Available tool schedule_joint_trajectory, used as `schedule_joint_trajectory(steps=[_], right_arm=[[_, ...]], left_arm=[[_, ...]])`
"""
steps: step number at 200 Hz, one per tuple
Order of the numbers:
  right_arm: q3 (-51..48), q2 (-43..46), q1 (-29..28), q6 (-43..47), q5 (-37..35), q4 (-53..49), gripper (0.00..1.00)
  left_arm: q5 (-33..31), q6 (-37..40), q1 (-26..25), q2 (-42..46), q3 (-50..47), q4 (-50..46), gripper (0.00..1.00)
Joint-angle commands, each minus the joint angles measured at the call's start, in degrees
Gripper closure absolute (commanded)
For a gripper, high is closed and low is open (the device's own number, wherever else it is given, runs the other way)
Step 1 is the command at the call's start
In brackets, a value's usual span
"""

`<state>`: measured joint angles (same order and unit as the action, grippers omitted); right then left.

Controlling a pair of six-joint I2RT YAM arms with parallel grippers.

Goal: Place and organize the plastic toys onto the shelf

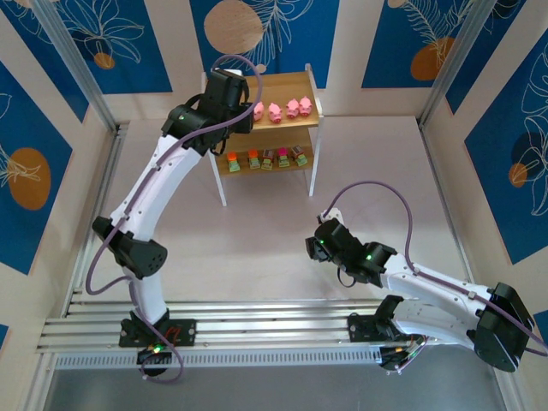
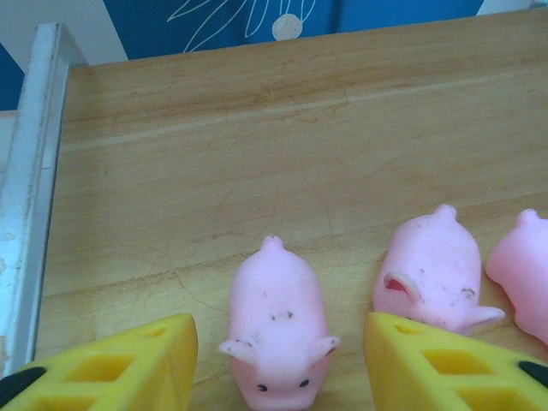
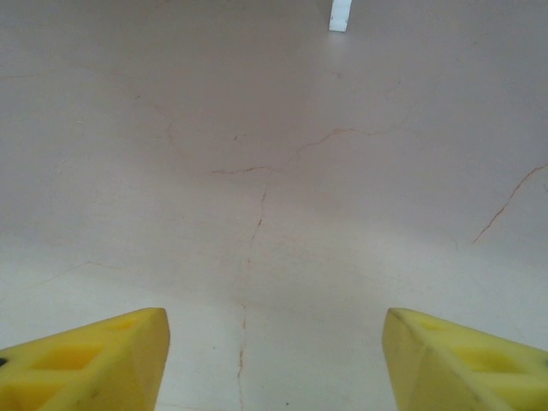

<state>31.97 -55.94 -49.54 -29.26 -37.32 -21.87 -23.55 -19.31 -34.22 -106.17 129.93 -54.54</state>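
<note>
The shelf (image 1: pixel 301 86) stands at the back of the table. Several pink pig toys (image 1: pixel 275 112) sit in a row on its top board. Several green-based pieces (image 1: pixel 254 160) line the lower board. My left gripper (image 1: pixel 233 96) hangs over the left end of the top board. In the left wrist view it (image 2: pixel 280 336) is open, with one pig (image 2: pixel 278 291) lying on the wood between its yellow fingers (image 2: pixel 128 364), a gap on each side. Two more pigs (image 2: pixel 432 270) lie to its right. My right gripper (image 1: pixel 318 248) (image 3: pixel 274 360) is open over bare table.
A white shelf leg (image 3: pixel 339 15) shows at the far edge of the right wrist view. The shelf's white side rail (image 2: pixel 30 188) runs along the left of the top board. Patterned blue walls (image 1: pixel 128 43) close in the back and sides.
</note>
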Motion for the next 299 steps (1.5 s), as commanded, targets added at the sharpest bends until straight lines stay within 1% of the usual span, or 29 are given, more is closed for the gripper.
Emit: schedule_joint_trajectory(steps=[1,16,27,45,74,79,120,144,167,180,195,206,223,244,260,278,287,299], right_arm=[[-0.2,0.7,0.1,-0.7,-0.8,0.3,0.26],[-0.2,0.9,0.6,-1.0,-0.7,0.0,0.14],[-0.2,1.0,1.1,-1.1,-0.3,-0.1,0.09],[-0.2,1.5,2.2,-1.4,0.5,-0.4,0.06],[0.1,2.5,5.1,-2.1,2.5,-1.5,0.02],[0.1,2.6,5.7,-2.4,2.8,-1.8,0.01],[0.9,3.8,9.8,-2.5,3.8,-2.8,0.01],[2.5,4.5,11.4,-2.1,2.1,-3.9,0.01],[5.2,3.9,13.7,-1.0,-0.8,-5.5,0.01],[6.6,3.2,15.4,-0.1,-1.9,-5.9,0.01],[7.8,2.3,17.6,0.5,-2.2,-5.9,0.01],[8.3,1.9,19.2,1.0,-2.3,-5.6,0.01],[8.8,1.1,21.6,1.4,-2.1,-4.5,0.01],[8.8,0.1,24.9,2.7,-0.2,-2.7,0.01],[7.7,-0.2,26.6,5.0,0.3,0.6,0.01],[6.7,-0.1,28.8,6.3,2.6,3.2,0.01],[5.6,0.0,29.8,7.5,4.4,5.7,0.01],[3.5,0.4,30.8,9.3,6.2,9.9,0.01]], left_arm=[[1.5,0.9,0.6,4.5,0.9,-0.5,0.43],[2.3,1.1,0.6,6.5,-1.2,0.4,0.38],[2.9,1.4,0.6,8.1,-3.0,1.3,0.34],[4.1,2.0,0.6,10.8,-6.1,2.4,0.25],[5.5,3.2,0.6,15.1,-11.1,3.7,0.03],[5.5,3.3,0.6,15.9,-12.1,3.9,0.0],[4.4,4.3,0.6,24.3,-23.1,6.9,0.0],[4.5,5.0,0.7,30.1,-31.1,9.1,0.0],[1.9,4.6,0.7,36.0,-39.4,11.9,0.0],[-0.7,4.1,0.8,38.9,-43.9,13.1,0.0],[-3.0,4.1,1.1,42.0,-49.7,15.3,0.0],[-3.6,5.2,1.6,44.4,-54.2,17.9,0.0],[-0.6,9.2,3.4,48.2,-62.0,23.7,0.0],[1.9,10.3,6.8,50.8,-68.2,27.1,0.0],[6.6,11.4,10.6,52.1,-72.6,30.1,0.0],[9.1,11.8,14.1,53.5,-77.8,35.0,0.0],[10.7,13.1,15.5,54.2,-81.0,38.6,0.0],[10.7,14.0,16.7,54.9,-85.9,44.7,0.0]])
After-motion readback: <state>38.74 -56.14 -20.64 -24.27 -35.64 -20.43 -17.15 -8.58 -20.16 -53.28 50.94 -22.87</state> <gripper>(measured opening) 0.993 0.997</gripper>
